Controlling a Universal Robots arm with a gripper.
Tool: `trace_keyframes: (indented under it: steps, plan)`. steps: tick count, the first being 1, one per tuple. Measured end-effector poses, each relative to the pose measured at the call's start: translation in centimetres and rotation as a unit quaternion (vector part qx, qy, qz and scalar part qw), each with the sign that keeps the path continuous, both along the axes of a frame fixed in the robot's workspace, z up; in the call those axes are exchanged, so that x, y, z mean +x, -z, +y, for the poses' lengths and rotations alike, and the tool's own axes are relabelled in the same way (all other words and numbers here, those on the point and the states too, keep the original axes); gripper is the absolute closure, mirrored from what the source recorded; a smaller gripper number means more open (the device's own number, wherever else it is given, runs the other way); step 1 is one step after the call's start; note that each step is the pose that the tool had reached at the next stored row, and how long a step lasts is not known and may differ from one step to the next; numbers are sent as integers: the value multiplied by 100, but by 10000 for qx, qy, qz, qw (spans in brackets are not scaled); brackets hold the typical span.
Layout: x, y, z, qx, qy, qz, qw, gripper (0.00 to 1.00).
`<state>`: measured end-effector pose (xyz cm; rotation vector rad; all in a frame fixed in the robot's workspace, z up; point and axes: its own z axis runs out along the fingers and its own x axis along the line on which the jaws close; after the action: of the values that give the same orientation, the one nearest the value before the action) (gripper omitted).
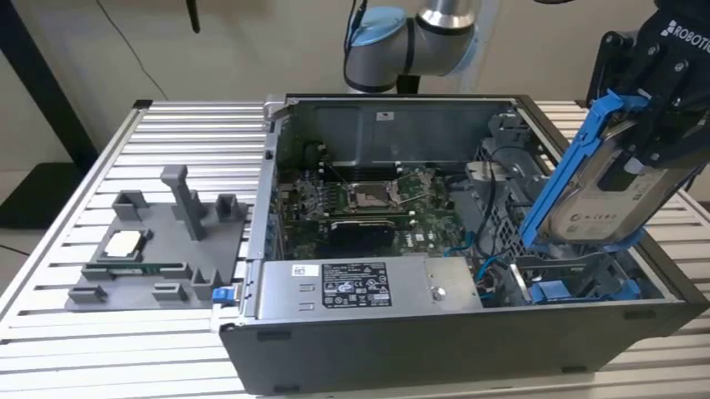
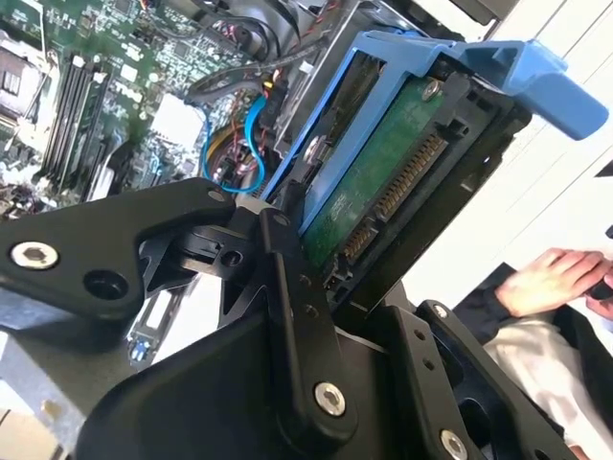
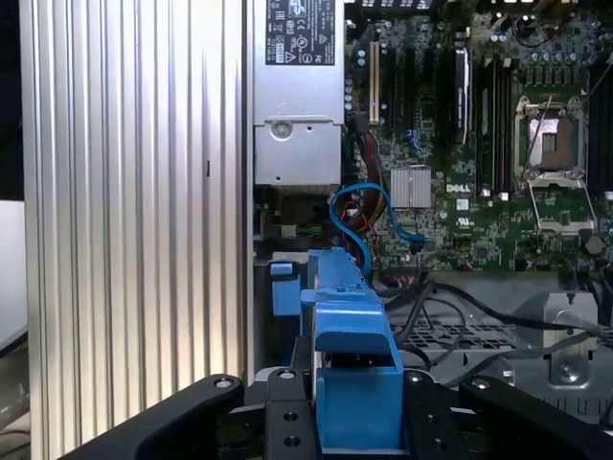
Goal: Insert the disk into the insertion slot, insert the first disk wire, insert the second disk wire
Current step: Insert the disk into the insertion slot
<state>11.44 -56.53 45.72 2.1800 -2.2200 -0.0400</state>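
Disk (image 1: 613,195), a flat rectangular silver-grey hard drive with a pale label, clipped in a bright blue plastic carrier frame, was held steeply tilted in the air at the exterior view's right; it was clamped at its upper part by the black metal hand (image 1: 653,141) of the grey and blue arm (image 1: 416,33), the fingers being closed on either side of the disk; its lower end was seen close above the insertion slot (image 1: 577,278), a narrow bay of the dark grey metal drive cage with blue plastic parts; the disk was not seated in the slot, and whether its lower edge touched the cage could not be told; in the second wrist view the disk's green circuit board (image 2: 383,182) and its row of connector contacts were turned toward the camera; in the first wrist view the carrier frame (image 3: 352,369) was seen end-on over the case; the open dark grey computer case (image 1: 367,357) was laid on its side on the ribbed aluminium bench (image 1: 100,357); inside it a green motherboard (image 1: 367,199), a silver power-supply box (image 1: 355,287) with a black-and-white sticker, and thin blue cables (image 1: 485,264) beside the cage were visible; a grey plastic fixture tray (image 1: 155,249) was laid on the bench just beside the case, at the exterior view's left.
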Motion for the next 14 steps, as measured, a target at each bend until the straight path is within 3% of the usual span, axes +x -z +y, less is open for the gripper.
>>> trace_keyframes:
  steps: [14]
  plan:
    - [0, 105, 0, 0, 0, -6, 10000, 68]
